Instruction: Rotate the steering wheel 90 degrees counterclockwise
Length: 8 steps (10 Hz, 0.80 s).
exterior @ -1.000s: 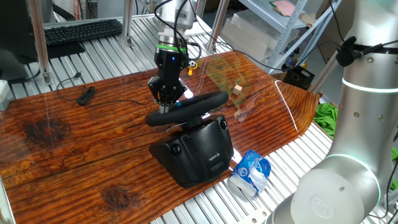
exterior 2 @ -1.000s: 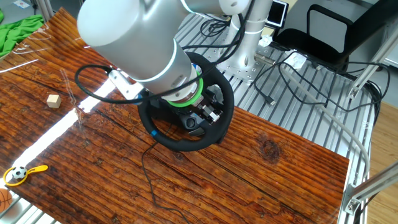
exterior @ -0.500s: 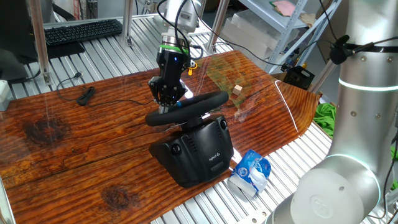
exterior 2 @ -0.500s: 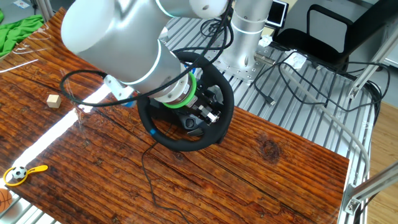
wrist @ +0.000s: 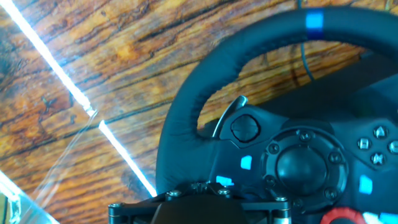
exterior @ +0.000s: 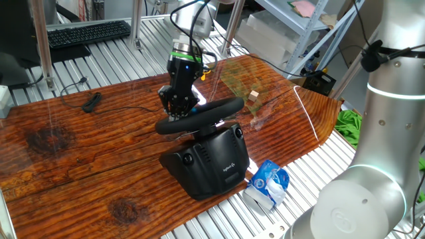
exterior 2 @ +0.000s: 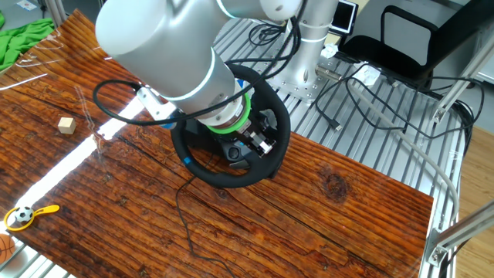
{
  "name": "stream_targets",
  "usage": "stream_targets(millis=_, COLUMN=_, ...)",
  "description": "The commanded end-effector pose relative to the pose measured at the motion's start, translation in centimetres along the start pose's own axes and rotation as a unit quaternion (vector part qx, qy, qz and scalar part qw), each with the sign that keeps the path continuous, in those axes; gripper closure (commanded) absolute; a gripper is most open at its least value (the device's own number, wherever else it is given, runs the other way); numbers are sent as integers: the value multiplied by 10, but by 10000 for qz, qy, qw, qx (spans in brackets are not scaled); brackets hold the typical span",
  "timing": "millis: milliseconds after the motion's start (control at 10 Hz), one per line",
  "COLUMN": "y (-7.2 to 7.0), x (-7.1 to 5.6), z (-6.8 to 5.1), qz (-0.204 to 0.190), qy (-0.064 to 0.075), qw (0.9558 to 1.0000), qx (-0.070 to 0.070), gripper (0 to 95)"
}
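- One fixed view: You see the steering wheel [exterior: 199, 115] on its black base [exterior: 209, 161], near the front edge of the wooden table [exterior: 80, 153]. The gripper [exterior: 178, 110] comes down from above onto the far-left part of the rim, with its fingertips at the rim. From here you cannot tell whether the jaws are spread or clamped.
- The other fixed view: The arm hides part of the wheel. You see the gripper [exterior 2: 248, 140] inside the rim circle, near the hub and beside the rim arc. Contact is not visible.
- Hand view: The rim [wrist: 205, 81] curves from just ahead of the gripper body up and to the right, and the hub [wrist: 305, 163] lies to the right. The fingertips are out of frame, so the grip state is unknown. Judge the counterclockwise sweep around that hub.
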<state>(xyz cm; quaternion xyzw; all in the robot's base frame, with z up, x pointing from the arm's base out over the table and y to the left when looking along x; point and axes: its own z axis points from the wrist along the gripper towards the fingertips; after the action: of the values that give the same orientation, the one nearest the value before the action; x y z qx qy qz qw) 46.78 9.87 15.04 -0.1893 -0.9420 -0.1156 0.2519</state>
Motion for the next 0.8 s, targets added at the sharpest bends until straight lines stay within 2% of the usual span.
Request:
stream_targets(millis=100, y=-1, x=-2, z=0, qz=31, qy=-56, qw=10000, qx=24, gripper=950)
stream_targets(millis=300, y=-2, x=-4, z=0, qz=80, qy=-181, qw=9998, qx=78, gripper=950)
stream_targets(millis=400, y=-3, x=-6, z=0, qz=93, qy=-291, qw=9994, qx=175, gripper=950)
stream_targets(millis=600, y=-5, x=-10, z=0, qz=126, qy=-433, qw=9987, qx=235, gripper=950)
stream_targets(millis=800, y=-6, x=-12, z=0, qz=139, qy=-511, qw=9982, qx=290, gripper=950)
